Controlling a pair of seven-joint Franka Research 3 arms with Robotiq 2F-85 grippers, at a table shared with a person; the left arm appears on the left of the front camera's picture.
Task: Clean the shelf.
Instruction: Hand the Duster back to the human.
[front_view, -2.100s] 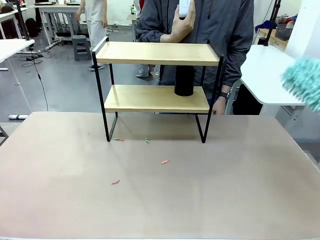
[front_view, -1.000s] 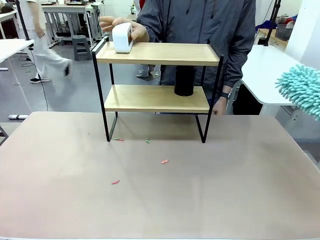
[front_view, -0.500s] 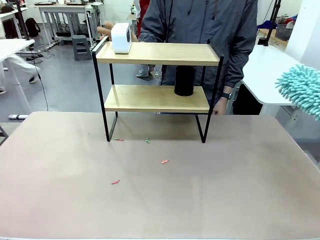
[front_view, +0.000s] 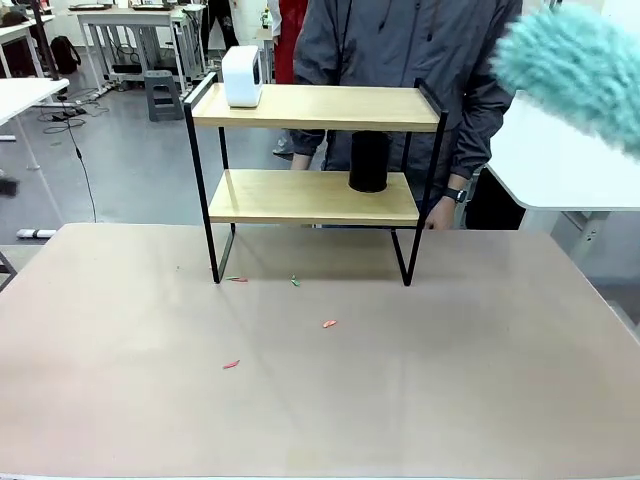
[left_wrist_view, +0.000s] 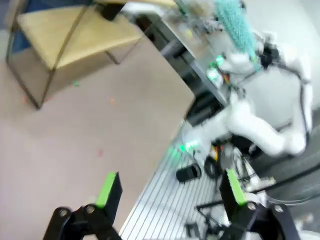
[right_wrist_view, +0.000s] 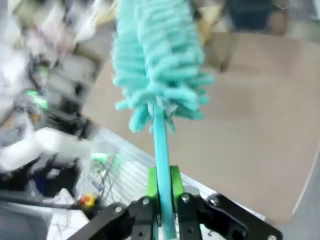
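The shelf (front_view: 315, 107) stands at the far middle of the table, two light wooden boards in a thin black frame. A white box (front_view: 242, 76) sits on the left end of its top board, and a black cylinder (front_view: 368, 160) on the lower board. A fluffy teal duster (front_view: 575, 68) hovers blurred at the upper right, above and to the right of the shelf. My right gripper (right_wrist_view: 162, 192) is shut on the duster's teal handle (right_wrist_view: 161, 150). My left gripper (left_wrist_view: 170, 187) is open and empty above the table's near edge, with the shelf (left_wrist_view: 75, 35) far off.
Small red and green scraps (front_view: 328, 324) lie on the tabletop in front of the shelf. A person in a grey jacket (front_view: 400, 50) stands right behind the shelf. A white side table (front_view: 560, 170) is at the right.
The duster has swung up and leftward, towards the shelf's top right. The person's hand has left the white box on the top board and drawn back.
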